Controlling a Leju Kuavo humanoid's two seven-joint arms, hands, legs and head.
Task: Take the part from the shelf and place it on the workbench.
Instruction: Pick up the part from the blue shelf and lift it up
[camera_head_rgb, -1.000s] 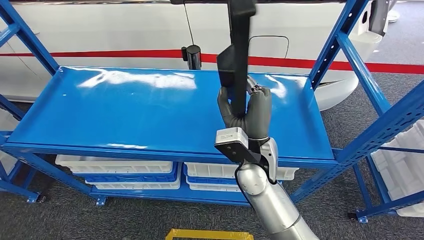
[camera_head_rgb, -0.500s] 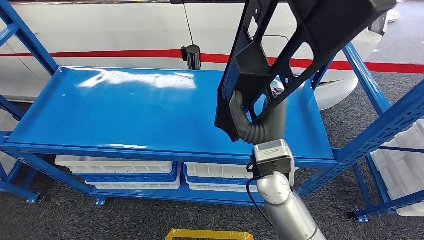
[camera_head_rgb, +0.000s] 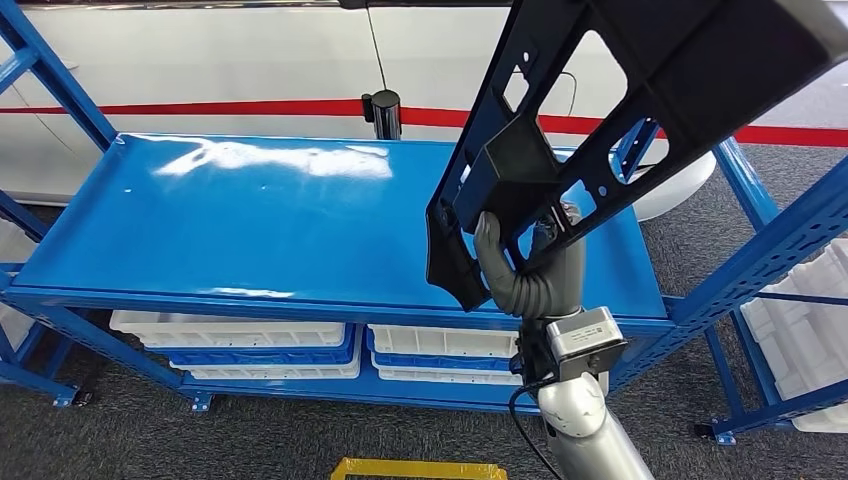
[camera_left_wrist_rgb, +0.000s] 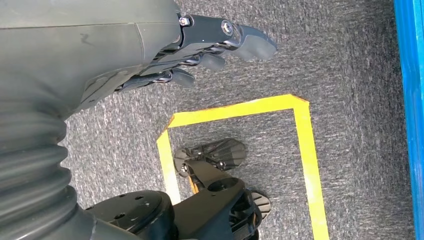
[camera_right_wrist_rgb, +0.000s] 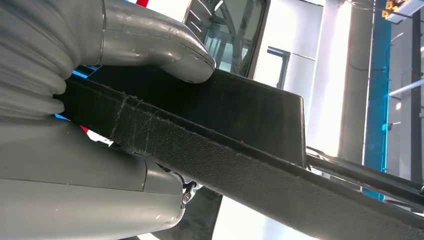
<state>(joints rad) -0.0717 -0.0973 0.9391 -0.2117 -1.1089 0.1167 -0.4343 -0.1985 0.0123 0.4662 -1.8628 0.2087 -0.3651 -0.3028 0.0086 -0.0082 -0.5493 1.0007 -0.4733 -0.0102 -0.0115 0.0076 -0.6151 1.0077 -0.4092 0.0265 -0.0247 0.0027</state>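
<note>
Right hand (camera_head_rgb: 530, 275) fingers clamped on black part (camera_head_rgb: 600, 110), now swung flatter, wrist rolled under; left hand (camera_left_wrist_rgb: 165, 55) loose, empty; carry toward tabletop pending

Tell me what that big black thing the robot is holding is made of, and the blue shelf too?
The big black panel with cut-out holes, held by the right hand, looks like moulded plastic: matte, with a grainy face and a fuzzy edge in the right wrist view, so possibly fibre-backed. The glossy blue shelf top looks like painted metal, since it mirrors bright glare.
</note>
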